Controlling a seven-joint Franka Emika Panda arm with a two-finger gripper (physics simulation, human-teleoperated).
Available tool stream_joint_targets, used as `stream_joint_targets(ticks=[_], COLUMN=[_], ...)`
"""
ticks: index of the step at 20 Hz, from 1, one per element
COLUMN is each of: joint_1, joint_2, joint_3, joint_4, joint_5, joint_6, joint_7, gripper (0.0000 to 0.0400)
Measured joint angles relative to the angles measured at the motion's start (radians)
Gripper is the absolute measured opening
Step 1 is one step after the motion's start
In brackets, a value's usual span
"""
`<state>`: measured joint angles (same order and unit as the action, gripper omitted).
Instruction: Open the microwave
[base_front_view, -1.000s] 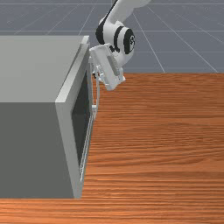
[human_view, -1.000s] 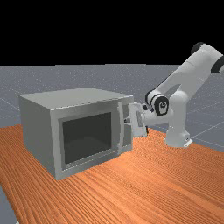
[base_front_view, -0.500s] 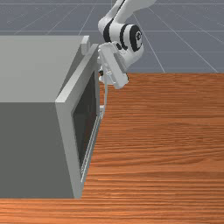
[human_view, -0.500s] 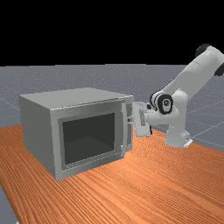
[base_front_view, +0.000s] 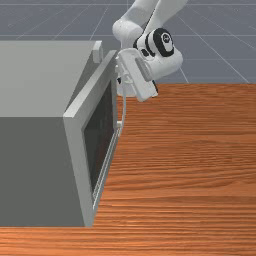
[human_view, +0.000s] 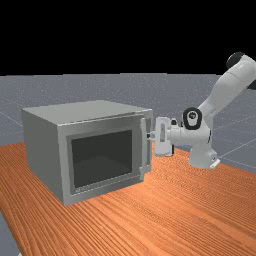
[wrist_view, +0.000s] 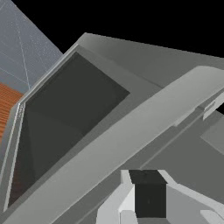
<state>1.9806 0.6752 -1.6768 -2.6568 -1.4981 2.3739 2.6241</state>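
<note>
1. Orange-brown wooden counter (human_view: 185, 210) bears the microwave (human_view: 42, 150), its door (human_view: 100, 128) slightly ajar.
2. My arm (human_view: 227, 87) reaches toward the far view's left, my hand (human_view: 149, 136) slanted in the front view; released or grasping, I cannot tell.
3. The door handle (base_front_view: 124, 107) lies right by my hand.
4. The interior is hidden.
</note>
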Motion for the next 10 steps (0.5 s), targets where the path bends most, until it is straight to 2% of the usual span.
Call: stream_joint_targets(ticks=[3, 10], joint_1=[-0.012, -0.090], joint_2=[-0.008, 0.002], joint_3=[0.059, 0.182], joint_4=[0.050, 0.184], joint_5=[0.179, 0.480], joint_6=[-0.091, -0.285], joint_7=[-0.032, -0.003], gripper=[0.0000, 0.0000])
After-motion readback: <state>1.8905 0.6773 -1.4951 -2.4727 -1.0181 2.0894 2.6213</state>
